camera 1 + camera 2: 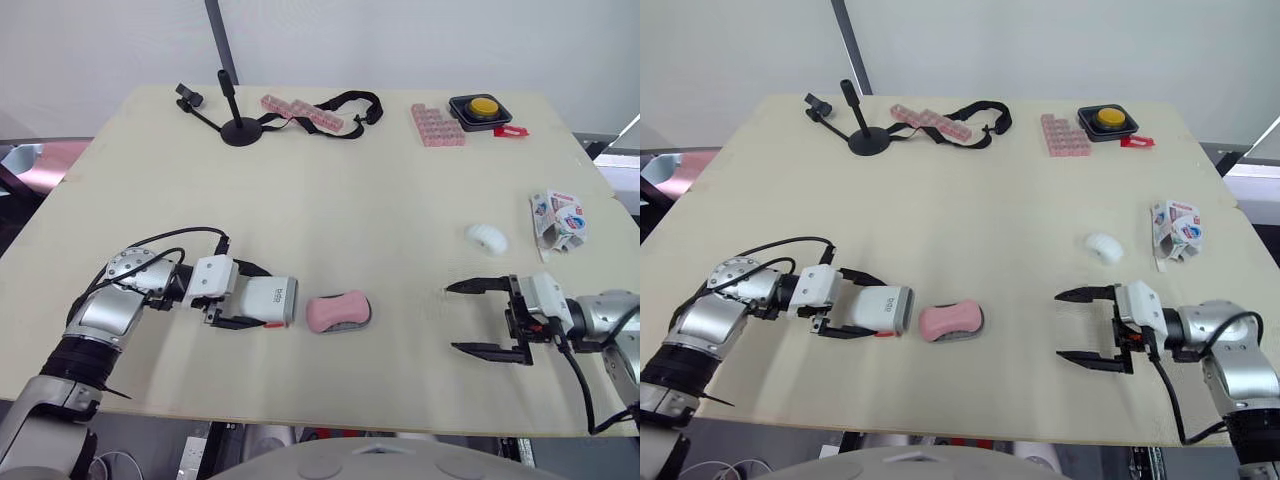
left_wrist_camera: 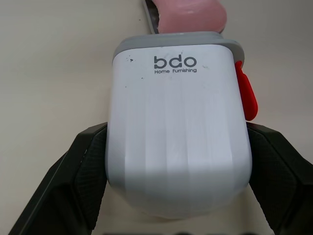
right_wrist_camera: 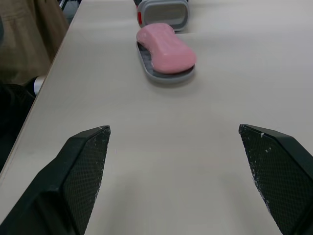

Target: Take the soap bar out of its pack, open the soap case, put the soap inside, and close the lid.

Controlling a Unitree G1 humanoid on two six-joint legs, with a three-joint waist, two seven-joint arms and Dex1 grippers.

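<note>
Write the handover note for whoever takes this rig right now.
Left gripper: shut on the white case cover, held low over the table with its open end toward the soap.
Right gripper: open, empty, apart from the soap.
Pink soap lies on the grey case tray; the torn pack lies near the table's right edge.
Done: soap unpacked, case opened, soap placed.
Left: close the cover over the tray.

White soap case lid (image 2: 178,127), "bdo" printed above smaller "Home Furnishing"

The table (image 1: 330,190) carries a grey tray (image 3: 168,78) bearing pink soap (image 1: 336,310), a torn pack (image 1: 557,222), a yellow button (image 1: 484,105).
</note>
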